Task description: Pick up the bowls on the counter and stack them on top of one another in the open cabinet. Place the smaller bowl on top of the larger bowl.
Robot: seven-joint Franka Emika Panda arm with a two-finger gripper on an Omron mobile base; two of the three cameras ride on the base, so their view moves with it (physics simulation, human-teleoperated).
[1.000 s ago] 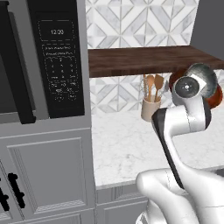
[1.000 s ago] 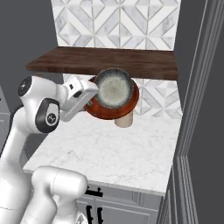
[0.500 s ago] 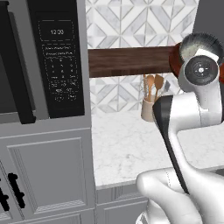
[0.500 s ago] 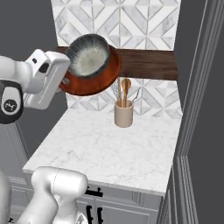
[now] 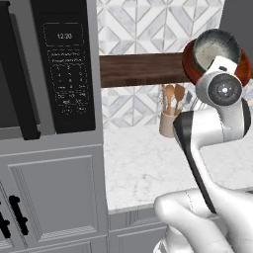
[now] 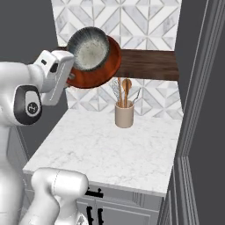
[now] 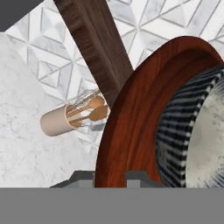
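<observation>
**A:** While the arm's up this high, we've got the gripper (image 7: 110, 176) clamped on the rim of the larger bowl (image 6: 103, 66), one dark fingertip on each side of that reddish-brown wall in the hand view. So it's closed around the rim, holding the whole stack.

**B:** Yep, and the smaller bowl (image 6: 91, 47) sits nested inside the big one. We can see its ribbed dark grey outside and the pale speckled inside, round and a lot narrower than the glossy, shallow red one. Both are tipped steeply, mouths facing out towards the cameras.

**A:** Where's everything else from the gripper, then?

**B:** The open cabinet (image 6: 149, 64), a dark wood-grain board, runs right behind the bowls at about gripper height, against the diamond tile (image 5: 143, 24). The counter (image 6: 110, 145), white marble with grey veins, lies well below the gripper. Below and a bit to the side stands a plain beige utensil cup (image 6: 124, 115) with wooden spoons (image 5: 174, 94) and a wire whisk, back near the tile.

**A:** And the black microwave (image 5: 66, 69) sits well off to the gripper's left.
</observation>
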